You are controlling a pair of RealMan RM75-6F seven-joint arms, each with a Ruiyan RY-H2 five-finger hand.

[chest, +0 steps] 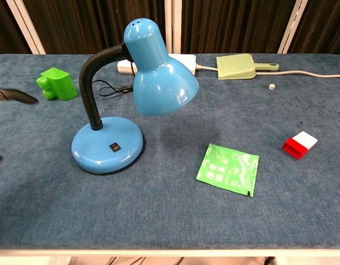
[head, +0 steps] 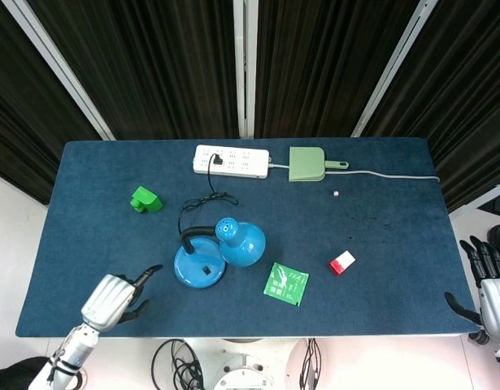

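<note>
Black fingers (head: 148, 270) of left hand (head: 111, 299) pointing toward blue lamp (head: 219, 251), one stretched out, others curled, gripping nothing, hovering just beside lamp base over blue worktop (head: 380, 244). Right hand (head: 492, 288) hanging off worktop's right edge, fingers spread, empty. Green sachet (head: 285, 283) lying near lamp.

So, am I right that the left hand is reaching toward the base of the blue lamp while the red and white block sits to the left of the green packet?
Not quite: in the head view the red and white block lies to the right of the green packet, not the left. The left hand does reach toward the base of the blue lamp, not touching it.
</note>
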